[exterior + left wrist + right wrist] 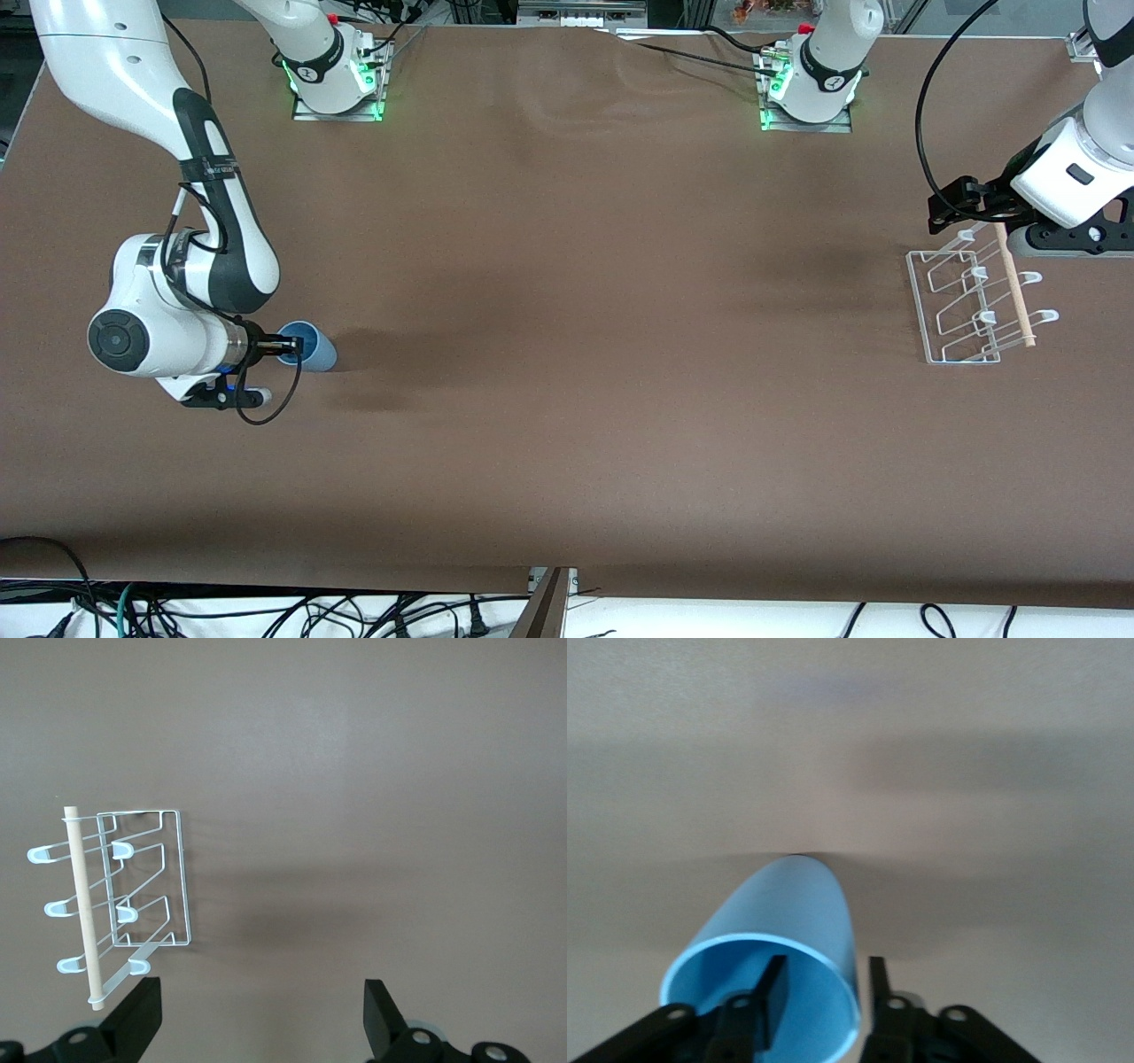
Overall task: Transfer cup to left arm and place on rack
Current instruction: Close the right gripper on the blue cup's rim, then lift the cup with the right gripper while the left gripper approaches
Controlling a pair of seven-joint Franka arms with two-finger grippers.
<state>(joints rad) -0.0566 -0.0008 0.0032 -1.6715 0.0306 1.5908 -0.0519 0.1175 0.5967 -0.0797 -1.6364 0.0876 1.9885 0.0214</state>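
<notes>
**Cup rim between the right gripper's fingers**

The right gripper (285, 346) sits low at the right arm's end of the table, one finger (772, 997) inside the cup (312, 346) and one outside — the gap narrow around the rim wall. The cup stands upright, mouth toward the gripper. The left gripper (257, 1019) waits, spread wide and empty, high above the rack (973, 297) — wooden rod (1015, 285) across it.
</notes>
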